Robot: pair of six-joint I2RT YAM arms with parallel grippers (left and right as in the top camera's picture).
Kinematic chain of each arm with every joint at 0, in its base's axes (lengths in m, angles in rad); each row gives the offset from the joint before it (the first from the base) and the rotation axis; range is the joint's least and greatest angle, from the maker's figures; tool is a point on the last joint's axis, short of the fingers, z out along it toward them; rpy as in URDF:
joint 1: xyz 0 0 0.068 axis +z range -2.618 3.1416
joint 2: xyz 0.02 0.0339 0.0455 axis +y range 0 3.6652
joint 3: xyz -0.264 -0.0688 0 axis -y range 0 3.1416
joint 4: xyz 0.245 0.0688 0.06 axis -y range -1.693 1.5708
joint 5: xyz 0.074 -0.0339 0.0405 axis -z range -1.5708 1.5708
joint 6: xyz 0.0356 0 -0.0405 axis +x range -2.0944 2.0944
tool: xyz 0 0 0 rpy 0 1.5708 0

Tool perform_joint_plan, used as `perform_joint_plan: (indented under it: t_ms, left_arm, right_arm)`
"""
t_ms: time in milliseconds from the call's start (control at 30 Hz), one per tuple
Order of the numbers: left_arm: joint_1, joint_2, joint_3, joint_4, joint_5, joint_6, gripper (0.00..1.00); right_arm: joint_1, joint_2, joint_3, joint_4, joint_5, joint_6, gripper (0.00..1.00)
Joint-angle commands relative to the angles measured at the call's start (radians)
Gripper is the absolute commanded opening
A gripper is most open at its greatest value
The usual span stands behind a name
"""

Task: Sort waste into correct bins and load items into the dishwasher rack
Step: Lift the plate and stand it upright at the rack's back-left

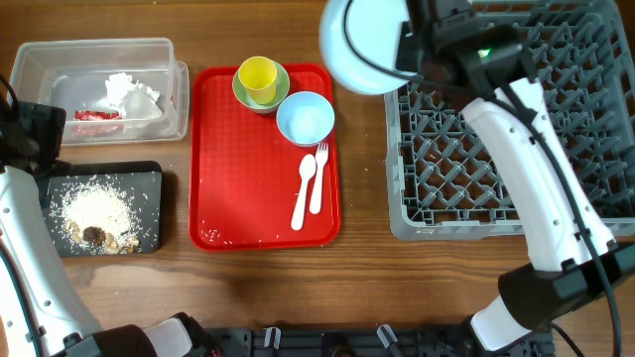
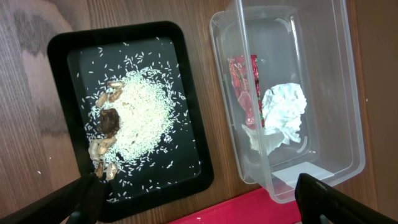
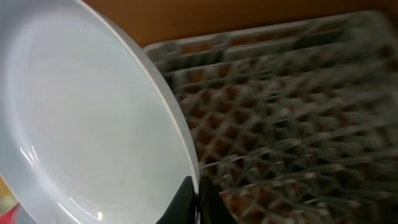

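Right wrist view: the right gripper [image 3: 194,198] pinches the rim of the pale blue plate [image 3: 81,112] between its two dark fingers. The plate stands tilted and fills the side to the left of the fingers. Behind the plate, farther from the gripper, lies the grey dishwasher rack [image 3: 298,112]; it is blurred, and the plate is not inside it.

Left wrist view: the left gripper [image 2: 199,186] has its fingers [image 2: 81,196] spread wide, with nothing between them. Just ahead of the left finger lies the black tray [image 2: 87,56] with brown food scraps [image 2: 111,121] on whitish crumbs [image 2: 146,118]. Ahead of the right finger is the clear tub [image 2: 339,93], which holds the red-and-clear wrapper [image 2: 245,84] and the crumpled napkin [image 2: 283,112].

Overhead, the red tray [image 1: 248,178] lies between the two arms. It carries the yellow cup [image 1: 258,77] inside the green bowl [image 1: 241,94], and also the blue bowl [image 1: 305,117], the fork [image 1: 318,183] and the spoon [image 1: 301,203].
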State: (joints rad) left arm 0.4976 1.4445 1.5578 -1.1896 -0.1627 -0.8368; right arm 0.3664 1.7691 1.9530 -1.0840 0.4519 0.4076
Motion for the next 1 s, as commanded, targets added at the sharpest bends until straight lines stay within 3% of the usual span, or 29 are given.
perform_joint_plan:
  t_ms: [0, 133, 400, 667, 767, 800, 833, 867, 967]
  left_arm:
    - [0.005, 0.003, -0.001, -0.001, -0.006, -0.013, 1.00]
    - [0.005, 0.003, -0.001, -0.001, -0.006, -0.013, 1.00]
    - [0.005, 0.003, -0.001, -0.001, -0.006, -0.013, 1.00]
    - [0.005, 0.003, -0.001, -0.001, -0.006, -0.013, 1.00]
    - [0.005, 0.003, -0.001, -0.001, -0.006, -0.013, 1.00]
    - [0.005, 0.003, -0.001, -0.001, -0.006, -0.013, 1.00]
    - [0.005, 0.003, -0.001, -0.001, -0.006, -0.013, 1.00]
    - [0.005, 0.003, -0.001, -0.001, -0.006, -0.013, 1.00]
    - [0.005, 0.003, -0.001, -0.001, -0.006, -0.013, 1.00]
  right_arm:
    - [-0.051, 0.056, 0.002, 0.002, 0.211, 0.026, 0.04]
    - [-0.086, 0.127, 0.002, 0.026, 0.315, 0.070, 0.04]
    - [-0.089, 0.292, 0.002, 0.085, 0.462, 0.011, 0.04]
    - [-0.076, 0.301, 0.002, 0.089, 0.300, 0.010, 0.08]
    - [-0.063, 0.299, 0.005, 0.090, 0.219, 0.009, 0.23]
    - [-0.057, 0.294, 0.006, 0.089, 0.198, 0.007, 0.37]
    - [-0.040, 0.278, 0.006, 0.089, 0.148, -0.013, 0.70]
    - [-0.024, 0.262, 0.006, 0.090, 0.130, -0.014, 0.84]
    - [0.025, 0.195, 0.007, 0.097, 0.126, -0.016, 0.89]
